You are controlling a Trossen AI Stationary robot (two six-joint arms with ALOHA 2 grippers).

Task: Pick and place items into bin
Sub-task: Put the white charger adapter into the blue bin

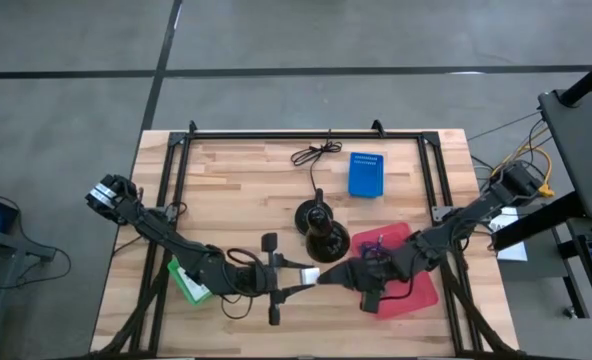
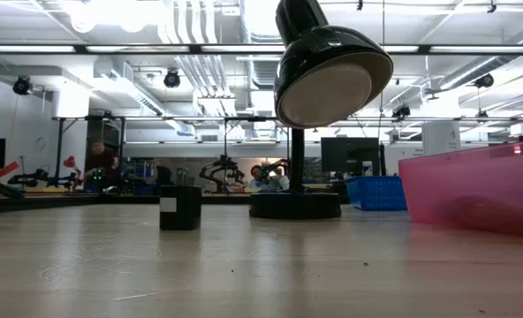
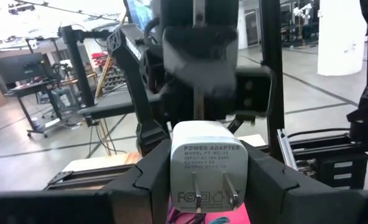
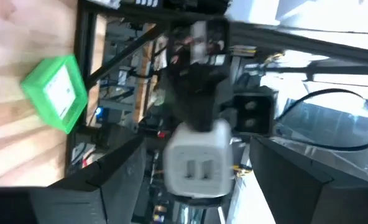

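Clamped between my left claw's [image 3: 202, 186] two fingers is one white power adapter [image 3: 204, 167], prongs toward the wrist camera; its label reads "POWER ADAPTER" over smaller lines I can only partly make out, with an "FC" mark to the left of the two prongs. Facing it, my right claw [image 4: 193, 186] stands with its fingers spread wide on either side of the same adapter, not gripping it; from that side I see the adapter's grey face with two slots. From above, both claws meet near the front middle of the table [image 1: 236, 170], the left claw [image 1: 301, 280] just left of the adapter [image 1: 312, 275] and the right claw [image 1: 351, 278] just right of it. Directly under the right claw lies one red bin [image 1: 421, 290], with a purple cable [image 1: 374, 245] showing at its near rim beside the claw. Just behind the two claws stands one black lamp on a round base [image 1: 321, 235]. Farther back from the claws I count one blue box [image 1: 366, 174] and one coiled black cable [image 1: 314, 154]. Behind my left claw, beside its arm, sits one green and white packet [image 1: 188, 280]; I cannot read its label. One tiny black cube [image 2: 180, 208] with a white patch shows in the low view.
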